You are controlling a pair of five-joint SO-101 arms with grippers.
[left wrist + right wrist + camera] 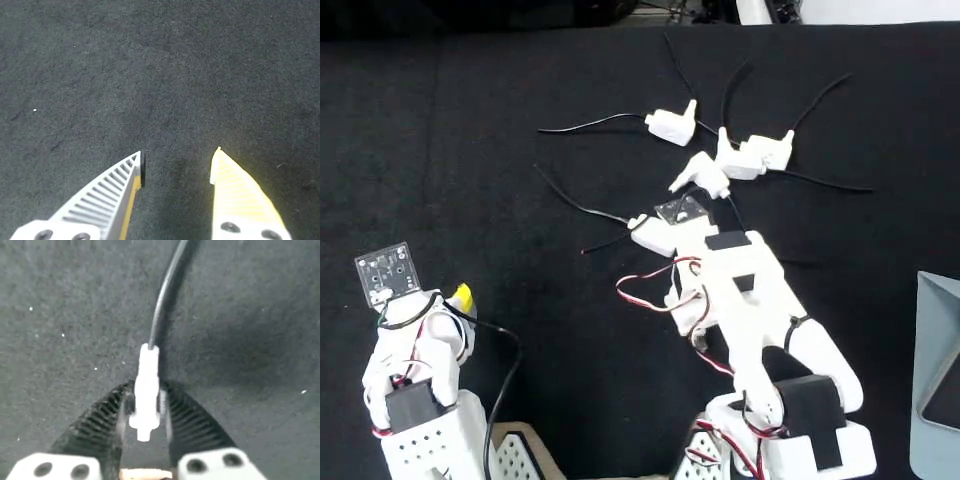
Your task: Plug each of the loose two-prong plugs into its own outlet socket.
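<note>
A black cloth (pixel 470 130) covers the whole table, and a thin strip of pale floor (pixel 880 8) shows beyond its far edge. At the near left corner the left gripper (pixel 177 156) hangs over bare cloth, its jaws spread apart with nothing between them. The left half of the cloth lies open around it. Toward the middle, the right gripper (pixel 147 390) is clamped on one white plug (pixel 148 365), whose black cord (pixel 167 295) runs away across the cloth. Beyond it lie more white connectors: a near connector (pixel 701 172) close to the held plug, a far connector (pixel 671 125) behind that, and a clump (pixel 755 155) to their right. I cannot tell whether the clump is one piece or two touching. Thin black cords trail from all three. One grey box (pixel 935 300) stands at the right edge.
</note>
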